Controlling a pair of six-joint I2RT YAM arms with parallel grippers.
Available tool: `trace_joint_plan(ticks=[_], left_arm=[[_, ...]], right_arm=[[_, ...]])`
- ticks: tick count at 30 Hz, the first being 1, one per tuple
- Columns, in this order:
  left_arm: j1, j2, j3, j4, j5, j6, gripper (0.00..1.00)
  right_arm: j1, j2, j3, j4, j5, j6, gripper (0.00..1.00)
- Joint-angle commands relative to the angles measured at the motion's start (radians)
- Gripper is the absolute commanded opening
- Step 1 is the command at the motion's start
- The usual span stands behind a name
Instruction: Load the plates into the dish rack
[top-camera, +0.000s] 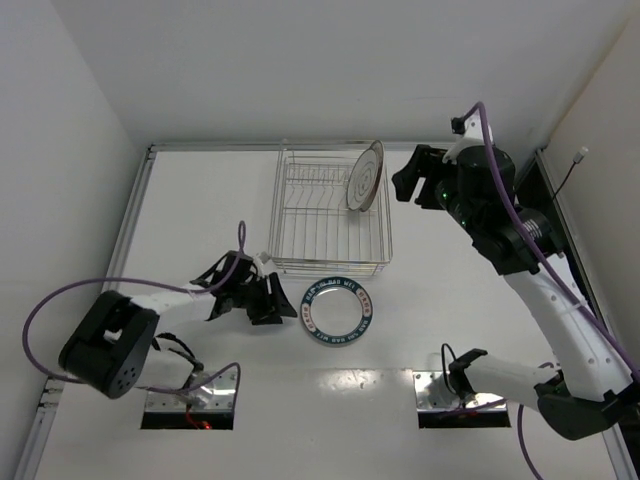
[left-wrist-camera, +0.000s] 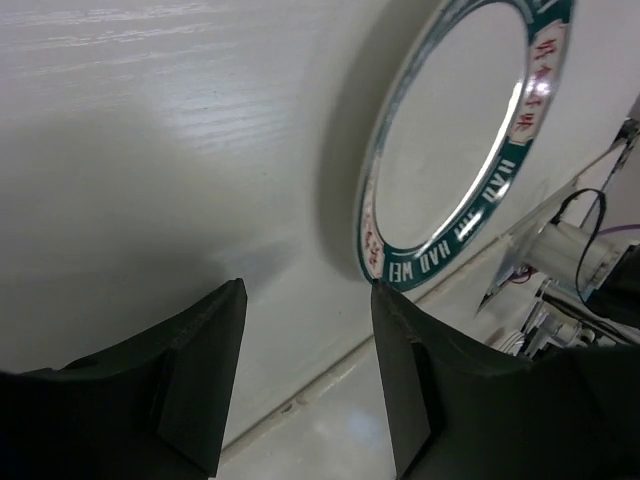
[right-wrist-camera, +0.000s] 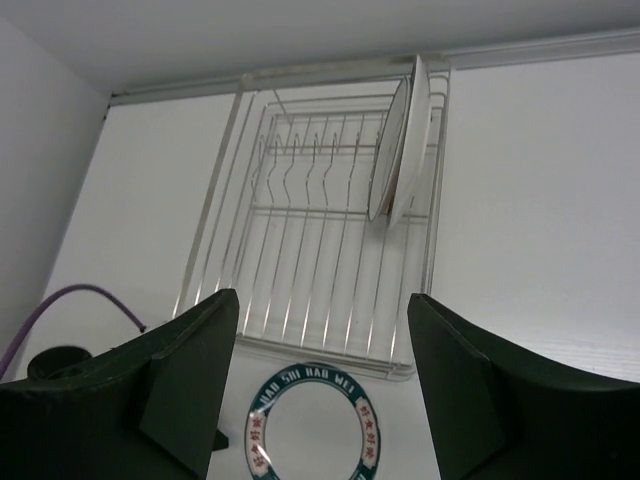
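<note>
My left gripper (left-wrist-camera: 308, 300), half open and empty, sits just beside the teal-rimmed plate (left-wrist-camera: 450, 140), flat on the table (left-wrist-camera: 150, 150) before the dish rack (top-camera: 320, 230); I may shove it, not grip. My right gripper (right-wrist-camera: 322, 305) gapes empty.

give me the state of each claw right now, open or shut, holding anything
Left claw: open, empty, beside the teal-rimmed plate.
Right claw: open, empty, facing the dish rack.
</note>
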Motion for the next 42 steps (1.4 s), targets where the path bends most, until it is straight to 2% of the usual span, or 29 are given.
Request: trace_joint_plan(ticks=[1,3,7,14,17,18,19,21,27,32,38,40,42], left_arm=[[-0.038,0.117,0.048,0.106,0.006,-0.005,0.49],[-0.067,0.238,0.122,0.064,0.016,0.009,0.47],[-0.106,0.362,0.223,0.038,0.025,0.039,0.46],[-0.161,0.429,0.304,0.018,0.016,0.039,0.44],[-0.161,0.438,0.305,0.018,0.025,0.039,0.27],[-0.161,0.438,0.305,0.009,0.025,0.039,0.13],[-0.170,0.438,0.305,0.009,0.025,0.039,0.07],[-0.170,0.414,0.305,-0.013,0.013,0.039,0.00],[-0.191,0.285,0.292,-0.104,-0.007,0.039,0.00],[-0.231,0.105,0.303,-0.131,-0.007,-0.007,0.00],[-0.254,-0.132,0.321,-0.024,-0.040,-0.092,0.00],[-0.254,-0.194,0.341,-0.014,-0.054,-0.103,0.00],[-0.254,-0.218,0.385,-0.025,-0.068,-0.103,0.00]], right_arm=[[-0.008,-0.024,-0.047,0.004,-0.059,-0.025,0.66],[-0.008,-0.045,-0.056,0.004,-0.059,-0.034,0.66],[-0.017,-0.046,-0.045,0.004,-0.059,-0.034,0.66],[-0.026,-0.055,-0.027,-0.005,-0.059,-0.054,0.66],[-0.026,-0.055,-0.027,-0.015,-0.049,-0.054,0.66],[-0.026,-0.055,-0.027,-0.025,-0.049,-0.064,0.66],[-0.026,-0.055,-0.027,-0.025,-0.049,-0.064,0.66],[-0.036,-0.055,-0.027,-0.025,-0.040,-0.064,0.66],[-0.036,-0.055,-0.018,-0.043,-0.031,-0.064,0.66],[-0.045,-0.073,-0.057,-0.052,-0.031,-0.064,0.66],[-0.066,-0.096,-0.200,-0.020,-0.164,-0.015,0.67],[-0.085,-0.119,-0.263,0.035,-0.293,-0.004,0.69],[-0.094,-0.150,-0.300,0.069,-0.351,-0.004,0.70]])
